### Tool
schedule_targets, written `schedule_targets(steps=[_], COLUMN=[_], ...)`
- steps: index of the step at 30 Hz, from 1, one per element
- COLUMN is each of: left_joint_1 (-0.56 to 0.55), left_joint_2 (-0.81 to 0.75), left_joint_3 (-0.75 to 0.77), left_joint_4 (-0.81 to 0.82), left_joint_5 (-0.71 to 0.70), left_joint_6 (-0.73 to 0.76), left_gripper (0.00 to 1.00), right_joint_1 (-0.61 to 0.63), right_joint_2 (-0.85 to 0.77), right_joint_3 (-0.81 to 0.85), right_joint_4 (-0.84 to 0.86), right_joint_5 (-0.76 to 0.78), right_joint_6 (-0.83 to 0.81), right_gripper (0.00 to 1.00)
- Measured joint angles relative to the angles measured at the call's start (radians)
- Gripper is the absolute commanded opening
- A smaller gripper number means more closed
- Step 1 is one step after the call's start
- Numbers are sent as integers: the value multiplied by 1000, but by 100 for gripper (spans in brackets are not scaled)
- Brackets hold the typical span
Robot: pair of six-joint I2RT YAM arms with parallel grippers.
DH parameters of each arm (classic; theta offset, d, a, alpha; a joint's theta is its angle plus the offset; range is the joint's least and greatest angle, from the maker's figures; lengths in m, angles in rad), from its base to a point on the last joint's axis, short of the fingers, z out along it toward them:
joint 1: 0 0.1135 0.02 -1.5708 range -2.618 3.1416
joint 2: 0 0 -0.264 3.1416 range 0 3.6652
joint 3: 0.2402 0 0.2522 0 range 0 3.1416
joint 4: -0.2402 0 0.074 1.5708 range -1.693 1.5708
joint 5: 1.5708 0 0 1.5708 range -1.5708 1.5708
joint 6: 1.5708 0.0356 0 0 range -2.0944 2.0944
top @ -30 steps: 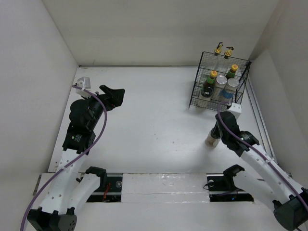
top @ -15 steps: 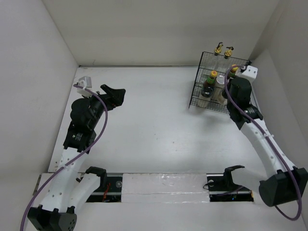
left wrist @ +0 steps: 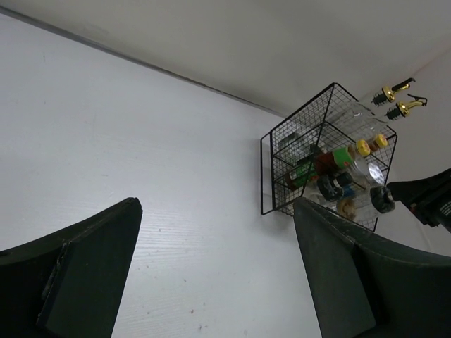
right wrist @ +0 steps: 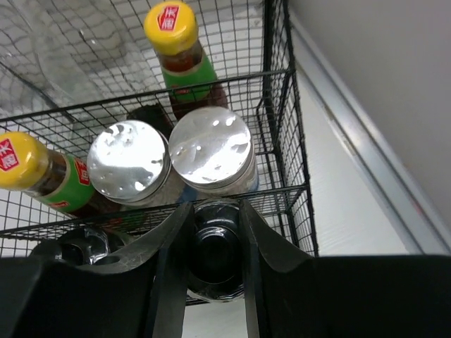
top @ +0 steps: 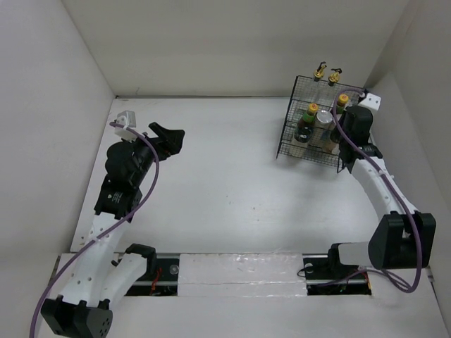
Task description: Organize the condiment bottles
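Right wrist view has the right hand (right wrist: 211, 220) pinching a black-lidded jar (right wrist: 213, 253) by its lid, down in the near row of the wire basket (right wrist: 283, 105), just in front of two silver-lidded jars (right wrist: 210, 149); I'd guess it's being slotted into a remaining gap; the left hand (left wrist: 217, 211) hangs spread over the bench (top: 211, 176), well apart, likely keeping out of the way

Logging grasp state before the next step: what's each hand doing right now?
Left hand: open, empty.
Right hand: closed on a short black-lidded jar at the front of the black wire basket.
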Motion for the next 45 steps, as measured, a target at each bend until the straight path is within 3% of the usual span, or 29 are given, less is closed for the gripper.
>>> schedule_targets(steps=[4,7,10,12,16,19,27,32,39,45], left_joint_1=[0,0,0,0,0,0,0,0,0,0], left_joint_2=[15,17,17,17,16,16,14,6,3,-7], left_joint_3=[0,0,0,0,0,0,0,0,0,0], left_joint_4=[0,0,0,0,0,0,0,2,0,-4], left_joint_5=[0,2,3,3,2,1,8,16,18,16], left_joint_6=[0,0,0,0,0,-1,-3,-7,-14,-18], left_gripper=[85,85,85,85,88,96,100,100,100,100], right_joint_1=[-5,-5,-11,-13,-13,-13,23,156,423,668], right_joint_2=[35,55,67,67,63,26,-261,-409,-393,-298], right_joint_3=[-51,-94,-104,-107,-111,-113,-113,-117,-140,-157], right_joint_4=[37,63,92,103,111,111,127,202,263,269], right_joint_5=[-57,-77,-87,-93,-110,-121,-169,-352,-699,-774], right_joint_6=[31,51,60,67,77,79,58,-17,-106,-177], right_gripper=[17,28,46,64,84,100,100,100,100,100])
